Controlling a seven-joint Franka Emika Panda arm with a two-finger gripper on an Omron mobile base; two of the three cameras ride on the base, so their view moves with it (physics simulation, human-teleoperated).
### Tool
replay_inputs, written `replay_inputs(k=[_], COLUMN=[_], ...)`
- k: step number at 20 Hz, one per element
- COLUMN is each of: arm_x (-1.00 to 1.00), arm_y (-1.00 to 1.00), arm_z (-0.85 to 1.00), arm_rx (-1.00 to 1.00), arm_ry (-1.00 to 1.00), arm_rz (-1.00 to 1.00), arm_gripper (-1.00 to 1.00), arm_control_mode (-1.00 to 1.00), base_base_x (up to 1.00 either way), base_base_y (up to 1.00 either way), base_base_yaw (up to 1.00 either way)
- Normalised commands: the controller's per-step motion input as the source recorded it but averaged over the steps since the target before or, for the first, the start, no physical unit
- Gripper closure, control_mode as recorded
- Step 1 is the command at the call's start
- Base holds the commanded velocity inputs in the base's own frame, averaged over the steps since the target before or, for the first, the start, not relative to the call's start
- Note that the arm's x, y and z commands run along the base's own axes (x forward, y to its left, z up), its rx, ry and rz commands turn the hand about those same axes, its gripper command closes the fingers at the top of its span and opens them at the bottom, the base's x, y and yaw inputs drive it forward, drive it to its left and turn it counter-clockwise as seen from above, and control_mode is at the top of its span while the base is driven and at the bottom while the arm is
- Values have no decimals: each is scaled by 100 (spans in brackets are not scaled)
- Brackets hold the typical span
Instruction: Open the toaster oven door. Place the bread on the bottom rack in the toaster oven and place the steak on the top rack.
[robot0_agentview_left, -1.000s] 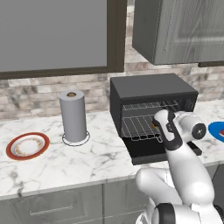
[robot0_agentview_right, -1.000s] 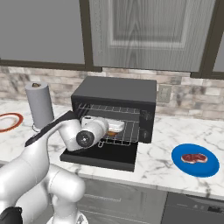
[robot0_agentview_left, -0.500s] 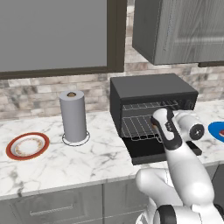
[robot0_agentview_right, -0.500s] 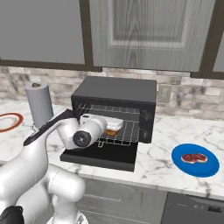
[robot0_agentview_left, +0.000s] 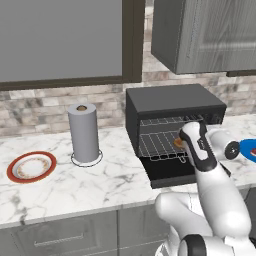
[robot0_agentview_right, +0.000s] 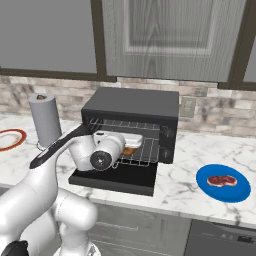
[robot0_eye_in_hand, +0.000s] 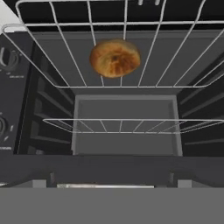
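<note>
Bread (robot0_eye_in_hand: 115, 58): golden bun resting on a wire rack (robot0_eye_in_hand: 127, 65) inside the toaster oven (robot0_agentview_right: 132, 106); the hand view is rolled, so which rack it occupies cannot be told for certain. Toaster oven door (robot0_agentview_right: 114, 181): down, lying flat toward the near edge of the counter (robot0_agentview_right: 185, 187). Gripper (robot0_agentview_right: 131, 139): at the oven mouth, fingers apart, holding nothing. Steak (robot0_agentview_right: 221, 180): on a blue plate (robot0_agentview_right: 239, 192), right of the oven, well apart from it. Status: door opened, bread loaded; steak to the top rack remains.
</note>
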Motion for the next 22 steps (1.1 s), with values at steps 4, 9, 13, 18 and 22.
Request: replay_inputs(k=[4,9,13,18,22], arm_x=[4,15,16,11,2], arm_y=[2,17,21,7,4], arm_z=[0,-1,-26,-28,1], arm_rx=[0,0,0,0,0], arm_ry=[-2,-6,-3,-3,-7], arm_rz=[8,3,1,0,0], arm_gripper=[-100,-100,-100,-100,-100], arm_control_mode=[-100,-100,-100,-100,-100], base_base_x=[0,0,0,0,0], base_base_y=[0,0,0,0,0], base_base_yaw=[0,0,0,0,0])
